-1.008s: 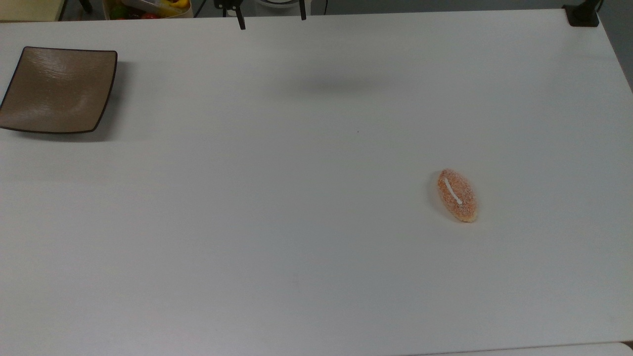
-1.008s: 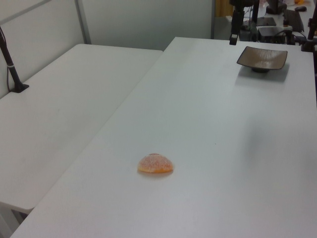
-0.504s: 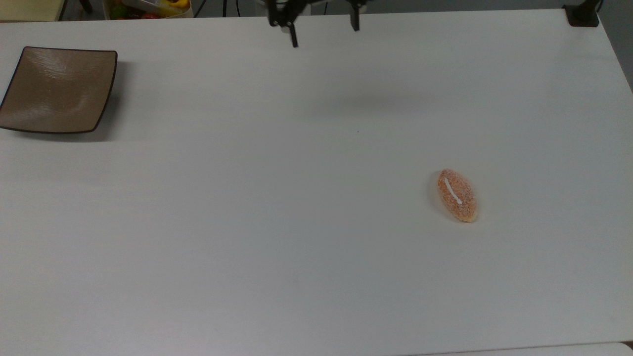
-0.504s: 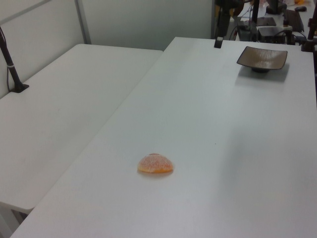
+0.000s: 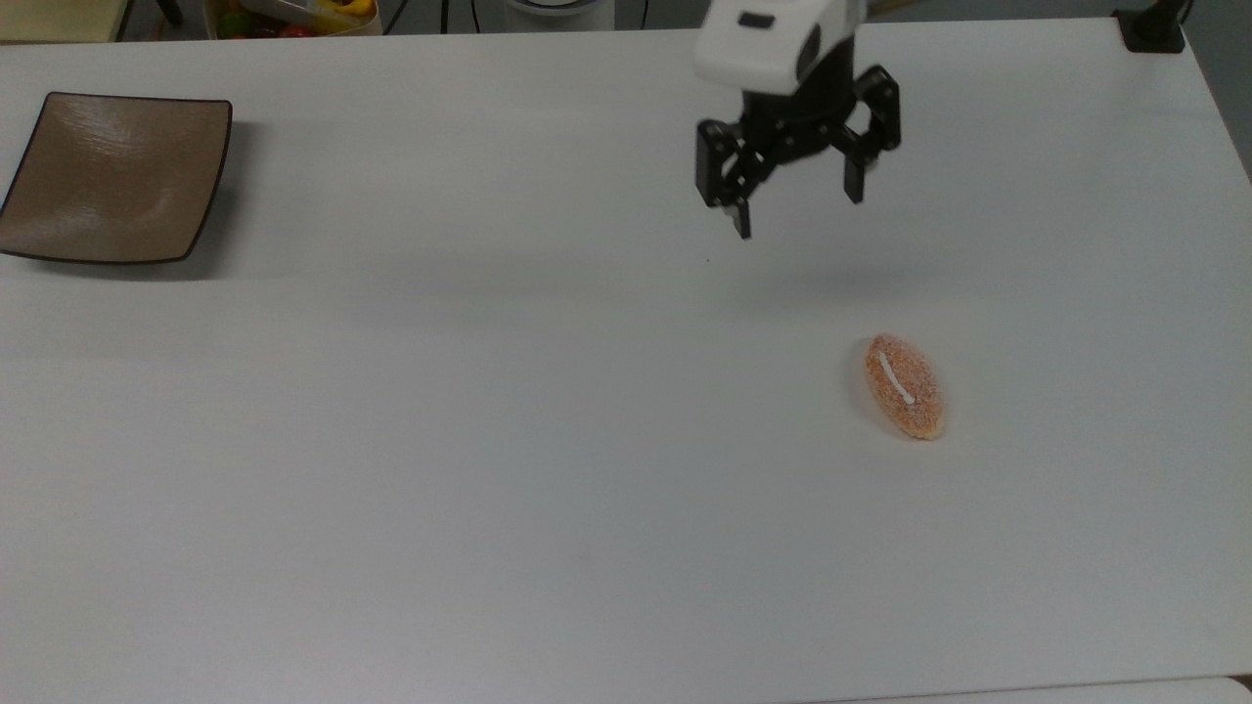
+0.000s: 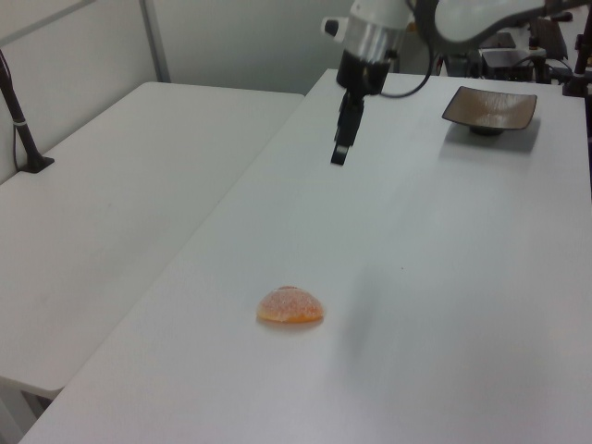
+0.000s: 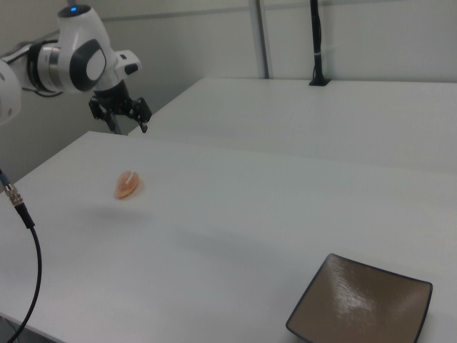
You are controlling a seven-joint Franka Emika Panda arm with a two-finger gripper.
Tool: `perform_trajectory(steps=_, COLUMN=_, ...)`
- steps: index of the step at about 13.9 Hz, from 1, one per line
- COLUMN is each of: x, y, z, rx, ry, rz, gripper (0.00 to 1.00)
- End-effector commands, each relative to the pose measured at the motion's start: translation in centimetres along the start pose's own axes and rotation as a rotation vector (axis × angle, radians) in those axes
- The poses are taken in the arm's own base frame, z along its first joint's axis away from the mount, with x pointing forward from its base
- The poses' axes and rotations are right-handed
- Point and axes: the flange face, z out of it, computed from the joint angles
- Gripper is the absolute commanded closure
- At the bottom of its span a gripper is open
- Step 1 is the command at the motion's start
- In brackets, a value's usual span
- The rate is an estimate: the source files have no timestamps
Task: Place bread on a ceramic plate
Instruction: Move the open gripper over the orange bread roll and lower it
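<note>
The bread [image 5: 904, 386], a small oval orange-tan roll with a white stripe, lies on the white table [image 5: 548, 460] at the top view's right. It also shows as the bread [image 6: 290, 306] in the left view and the bread [image 7: 127, 185] in the right view. The square brown ceramic plate [image 5: 115, 177] sits far off at the top view's upper left, seen too as the ceramic plate [image 6: 490, 108] and the ceramic plate [image 7: 361, 303]. My gripper [image 5: 798, 215] hangs open and empty above the table, up and left of the bread in the top view. My gripper [image 6: 339, 153] and my gripper [image 7: 131, 129] hover in the air.
A black post [image 5: 1154, 29] is clamped at the table's far right corner in the top view. A bin with colourful items [image 5: 289, 15] stands beyond the far edge. A second white table [image 6: 120, 203] adjoins on the left view's left. A black cable [image 7: 28, 236] hangs at the right view's left.
My gripper has come in from the table's far edge, moving right and toward the bread in the top view. The bread and the plate have not moved.
</note>
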Motion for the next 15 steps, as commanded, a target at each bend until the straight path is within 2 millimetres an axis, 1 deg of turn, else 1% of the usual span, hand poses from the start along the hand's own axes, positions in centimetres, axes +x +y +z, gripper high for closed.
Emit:
perform_trajectory(steps=1, x=1.3, y=-3.2, z=4.5, rx=0.004, ry=0.033, rz=0.023, gripper=0.00)
perform_trajectory(steps=2, x=1.3, y=-4.6, z=6.4, rx=-0.004, ry=0.037, rz=0.011, gripper=0.00)
perform_trajectory(steps=3, x=1.4, y=-5.3, z=8.3, rx=-0.012, ry=0.049, rz=0.013, gripper=0.00)
perform_trajectory(steps=4, x=1.3, y=-5.7, z=9.7, rx=-0.015, ry=0.053, rz=0.019, gripper=0.00)
perform_trajectory(steps=5, x=1.3, y=-6.6, z=10.9, rx=-0.017, ry=0.060, rz=0.008, gripper=0.00)
perform_trajectory(steps=7, x=1.0, y=-8.2, z=14.8, rx=-0.026, ry=0.078, rz=-0.020, gripper=0.00)
perform_trajectory(steps=9, x=1.4, y=-8.9, z=17.0, rx=-0.041, ry=0.085, rz=-0.049, gripper=0.00)
perform_trajectory(steps=10, x=1.2, y=-9.3, z=18.5, rx=-0.043, ry=0.073, rz=-0.056, gripper=0.00)
perform_trajectory(steps=12, x=1.3, y=-9.5, z=19.8, rx=-0.045, ry=0.081, rz=-0.065, gripper=0.00)
perform_trajectory(steps=13, x=1.2, y=-10.1, z=20.2, rx=-0.040, ry=0.088, rz=-0.069, gripper=0.00)
perform_trajectory(steps=15, x=0.7, y=-10.8, z=22.6, rx=-0.037, ry=0.100, rz=-0.086, gripper=0.00)
